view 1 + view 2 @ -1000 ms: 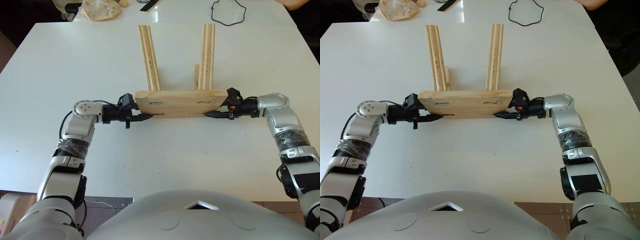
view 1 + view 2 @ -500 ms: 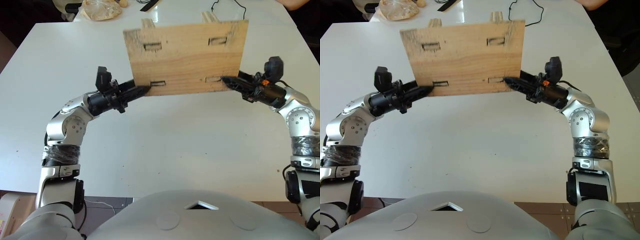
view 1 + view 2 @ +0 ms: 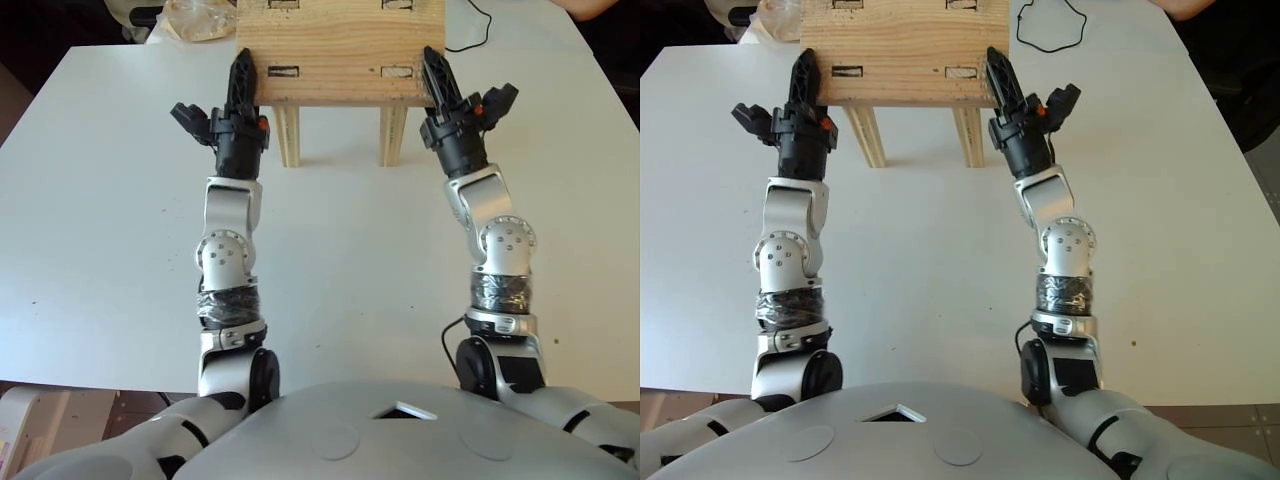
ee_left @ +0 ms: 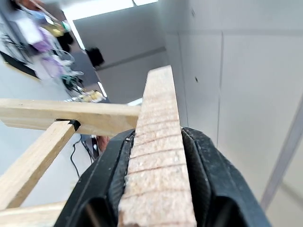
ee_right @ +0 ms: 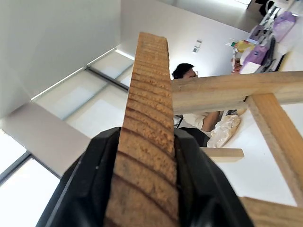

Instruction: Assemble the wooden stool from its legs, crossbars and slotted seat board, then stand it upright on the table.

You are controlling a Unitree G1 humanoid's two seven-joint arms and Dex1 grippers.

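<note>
At the far middle of the white table (image 3: 90, 200), your pale slotted wooden seat board (image 3: 340, 40) is tilted, far edge raised, square wooden legs (image 3: 288, 135) down; its long axis spans both arms; left fingers (image 3: 241, 75) and right fingers (image 3: 434, 72) pinch opposite ends; you would release outward.

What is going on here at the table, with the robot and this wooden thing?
The robot is holding the assembled wooden stool with both arms. The left gripper and the right gripper are each clamped on one side edge of the seat board. The stool is seat up, with two legs visible pointing down at the white table. I cannot tell whether the legs already rest on the table or hang just above it.
</note>
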